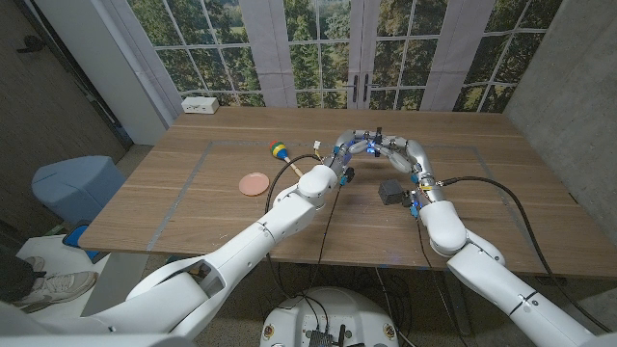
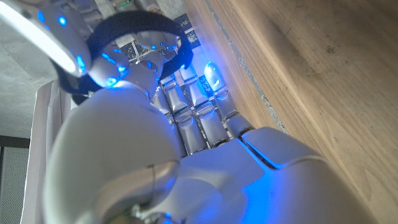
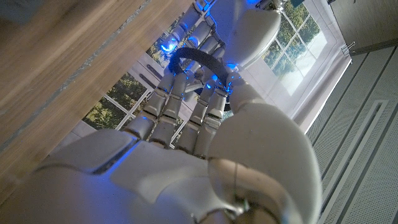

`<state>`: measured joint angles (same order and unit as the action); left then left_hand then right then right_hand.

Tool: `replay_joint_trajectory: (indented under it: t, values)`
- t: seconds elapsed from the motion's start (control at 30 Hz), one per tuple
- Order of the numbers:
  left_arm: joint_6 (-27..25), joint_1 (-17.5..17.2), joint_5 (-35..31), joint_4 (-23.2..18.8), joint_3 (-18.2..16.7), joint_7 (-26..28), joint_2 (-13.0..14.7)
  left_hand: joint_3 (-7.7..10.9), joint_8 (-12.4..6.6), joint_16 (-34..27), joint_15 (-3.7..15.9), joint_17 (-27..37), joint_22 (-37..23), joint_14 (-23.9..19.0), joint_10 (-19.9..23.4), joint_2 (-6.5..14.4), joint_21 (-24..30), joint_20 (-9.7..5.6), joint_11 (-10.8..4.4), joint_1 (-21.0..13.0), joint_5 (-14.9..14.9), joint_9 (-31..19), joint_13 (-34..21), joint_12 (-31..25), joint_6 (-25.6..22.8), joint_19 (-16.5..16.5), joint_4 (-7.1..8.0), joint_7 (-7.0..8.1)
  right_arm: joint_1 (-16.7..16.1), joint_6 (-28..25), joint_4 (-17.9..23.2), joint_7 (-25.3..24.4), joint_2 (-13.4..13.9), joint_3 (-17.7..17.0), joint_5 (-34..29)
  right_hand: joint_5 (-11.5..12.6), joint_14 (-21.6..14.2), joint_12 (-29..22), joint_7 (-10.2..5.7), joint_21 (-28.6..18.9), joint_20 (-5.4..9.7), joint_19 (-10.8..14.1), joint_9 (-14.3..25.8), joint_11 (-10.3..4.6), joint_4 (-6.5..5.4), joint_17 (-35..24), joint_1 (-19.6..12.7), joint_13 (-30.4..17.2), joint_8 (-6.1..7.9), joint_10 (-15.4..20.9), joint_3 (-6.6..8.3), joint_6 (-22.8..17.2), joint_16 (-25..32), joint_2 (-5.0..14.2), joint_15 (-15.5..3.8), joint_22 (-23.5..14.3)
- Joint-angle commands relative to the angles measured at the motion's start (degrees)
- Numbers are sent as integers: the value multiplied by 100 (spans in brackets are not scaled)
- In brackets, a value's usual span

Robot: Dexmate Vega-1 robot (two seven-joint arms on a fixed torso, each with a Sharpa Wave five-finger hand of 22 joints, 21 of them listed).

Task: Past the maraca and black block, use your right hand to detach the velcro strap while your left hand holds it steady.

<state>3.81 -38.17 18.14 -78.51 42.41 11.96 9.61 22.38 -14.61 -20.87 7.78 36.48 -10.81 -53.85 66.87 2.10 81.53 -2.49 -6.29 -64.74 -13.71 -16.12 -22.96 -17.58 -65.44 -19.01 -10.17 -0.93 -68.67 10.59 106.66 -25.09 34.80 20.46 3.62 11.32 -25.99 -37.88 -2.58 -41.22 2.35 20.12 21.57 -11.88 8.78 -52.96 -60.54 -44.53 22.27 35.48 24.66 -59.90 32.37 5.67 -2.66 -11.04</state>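
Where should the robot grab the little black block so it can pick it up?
Probably across the black block's two long sides, fingers coming down from above. It sits low on the table with its top bare. The right arm lies close beside it, so reaching in sideways looks cramped.

In the head view the strap point(image 1: 370, 146) is mostly hidden between the left hand point(image 1: 342, 154) and right hand point(image 1: 390, 151), and is too small to tell whether its ends are joined. The maraca point(image 1: 289, 160) is partly covered by the left arm.
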Motion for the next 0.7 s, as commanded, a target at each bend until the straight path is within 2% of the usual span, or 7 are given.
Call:
replay_joint_trajectory:
  t: [0.03,0.27,0.5,0.7]
  values:
    - [-430,-88,432,-130,-218,74,-134,-18,-42,-65,596,47,-29,-97,536,-49,63,-104,-270,-15,28,-5,-646,-547,-130,-79,-22,-76,-25,126,-52,7,50,-48,49,56,37,4,-42,-26,83,-25,60,-7,0,-17,4,-20,70,-74,-32,-11,-53,29,-947,-15]
    - [-771,-103,811,-263,-347,100,-165,-13,-62,-83,589,101,-41,-158,620,-44,107,-75,-156,38,53,-62,-768,-643,-195,-89,-5,-188,-113,-33,64,42,151,-96,73,58,100,13,-35,-43,85,-38,113,-12,11,-20,6,-33,91,-129,-53,-17,-113,8,-938,-13]
    - [-826,-117,1036,-295,-412,118,-188,-5,-72,-46,584,128,-47,-119,654,-51,122,-67,-3,92,69,-152,-874,-712,-166,-33,1,-265,-162,-249,199,95,248,-122,101,64,150,26,-51,-60,76,-67,177,-13,5,-28,17,-44,114,-196,-71,-19,-174,17,-933,-11]
    - [-1023,-113,1454,-299,-570,50,-224,3,-91,-3,581,137,-50,-71,661,-46,134,-53,24,139,71,-224,-943,-757,-168,-10,8,-314,-164,-569,357,191,384,-114,108,67,190,60,-60,-66,66,-94,212,-10,5,-24,30,-26,126,-263,-85,-20,-223,3,-921,-8]
